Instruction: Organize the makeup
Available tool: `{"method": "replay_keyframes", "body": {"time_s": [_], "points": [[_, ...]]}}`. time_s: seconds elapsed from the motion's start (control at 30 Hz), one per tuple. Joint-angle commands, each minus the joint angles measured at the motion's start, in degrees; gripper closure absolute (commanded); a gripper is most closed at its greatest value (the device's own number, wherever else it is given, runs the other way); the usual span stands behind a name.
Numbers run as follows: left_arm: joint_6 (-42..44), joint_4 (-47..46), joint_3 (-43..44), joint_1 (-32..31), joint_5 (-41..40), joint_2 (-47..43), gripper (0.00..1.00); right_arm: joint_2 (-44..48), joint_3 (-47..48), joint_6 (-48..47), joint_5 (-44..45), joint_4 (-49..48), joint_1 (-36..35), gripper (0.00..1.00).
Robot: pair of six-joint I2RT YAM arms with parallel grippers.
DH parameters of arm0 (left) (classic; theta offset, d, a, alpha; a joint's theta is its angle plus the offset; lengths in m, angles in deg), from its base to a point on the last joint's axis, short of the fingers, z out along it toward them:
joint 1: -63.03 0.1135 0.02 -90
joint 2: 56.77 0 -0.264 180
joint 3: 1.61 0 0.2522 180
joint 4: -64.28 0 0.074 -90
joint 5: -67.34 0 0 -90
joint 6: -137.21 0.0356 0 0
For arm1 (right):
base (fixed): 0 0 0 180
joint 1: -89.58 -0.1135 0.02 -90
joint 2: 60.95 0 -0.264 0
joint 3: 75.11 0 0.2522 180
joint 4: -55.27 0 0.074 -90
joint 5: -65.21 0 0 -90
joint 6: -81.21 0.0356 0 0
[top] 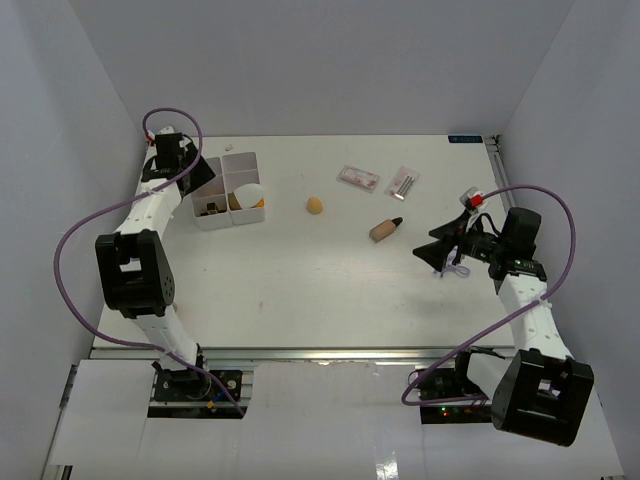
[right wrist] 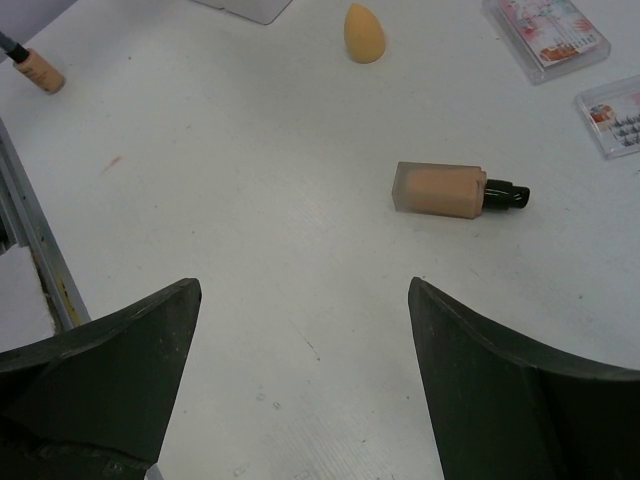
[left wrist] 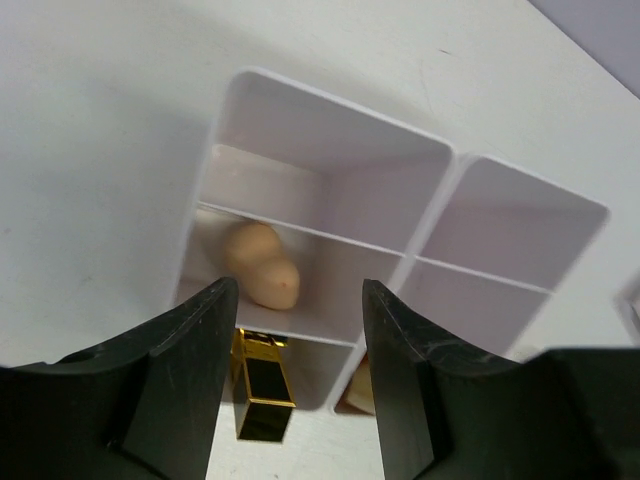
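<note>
Hovering over white box: left gripper jaws apart, gripping nothing | lipstick tube just below them at box's near cell, beige sponge in next cell | right gripper wide open, empty, above table; tan bottle lying ahead

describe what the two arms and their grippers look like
The left arm and right arm have white links and bulky black joint housings. A purple cable loops alongside each. The left gripper and right gripper have matte black fingers, broad and tapering to blunt tips.
</note>
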Motion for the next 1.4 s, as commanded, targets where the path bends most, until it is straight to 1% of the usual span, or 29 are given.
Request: {"method": "replay_keyframes", "body": {"time_s": [0.0,0.07,0.1,0.17,0.2,0.3,0.37,0.4,0.43,0.5,0.53,0.6,0.77,0.9,1.1,1.2,1.3,1.37], "points": [[6.1,-5.6,-4.7,0.3,16.8,-13.4,0.36,-1.6,2.2,-3.3,2.1,0.6,-6.8,0.09],[6.2,-8.4,-12.1,0.3,20.6,-18.5,0.35,-4.9,5.3,-4.2,10.0,2.4,-15.0,0.09],[6.2,-10.0,-13.9,0.3,23.2,-22.3,0.31,-7.3,8.2,-4.9,12.2,3.5,-18.7,0.09],[6.0,-11.3,-19.3,0.3,26.7,-26.5,0.20,-10.8,13.7,-4.5,20.3,4.4,-23.0,0.09],[5.9,-11.6,-22.4,0.3,27.9,-30.1,0.19,-14.6,16.8,-4.3,25.5,5.5,-26.5,0.07],[5.5,-12.0,-29.2,0.3,31.3,-37.9,0.13,-25.1,30.6,-3.3,36.5,8.9,-33.5,0.04],[5.2,-12.2,-34.4,0.3,32.0,-43.8,0.08,-33.7,36.3,-1.8,42.6,10.8,-37.3,0.02],[5.3,-12.4,-36.5,0.3,32.2,-46.2,0.05,-38.5,40.5,-1.2,44.2,11.7,-39.0,0.02],[5.4,-12.5,-38.6,0.3,32.4,-48.5,0.03,-43.6,45.2,-0.7,45.4,12.5,-40.5,0.02],[5.9,-12.5,-42.5,0.3,33.2,-52.6,0.02,-49.0,50.0,-0.1,46.8,13.2,-41.8,0.02],[6.3,-12.9,-43.5,0.2,34.0,-53.6,0.02,-53.1,53.9,0.0,47.3,13.5,-42.9,0.02],[7.2,-12.5,-44.3,0.2,35.5,-54.8,0.02,-57.9,58.6,0.7,50.1,13.6,-44.2,0.03],[6.9,-13.3,-45.2,0.1,36.7,-56.1,0.02,-67.3,67.8,2.5,53.4,13.7,-45.5,0.07],[6.8,-13.6,-45.3,0.1,37.5,-56.4,0.02,-71.0,73.2,2.5,54.2,13.7,-45.5,0.09],[6.4,-14.1,-45.4,0.0,38.8,-56.6,0.02,-76.1,77.5,1.8,54.9,13.2,-45.6,0.14],[6.3,-14.4,-45.5,0.0,39.0,-56.8,0.02,-77.7,79.2,1.7,54.8,13.0,-45.7,0.23],[6.3,-14.5,-45.5,0.0,39.2,-57.0,0.02,-78.3,79.2,1.5,54.3,13.0,-45.7,0.39],[6.3,-14.9,-45.6,0.0,39.6,-57.0,0.02,-78.1,78.8,1.2,54.0,13.0,-45.6,0.45]]}}
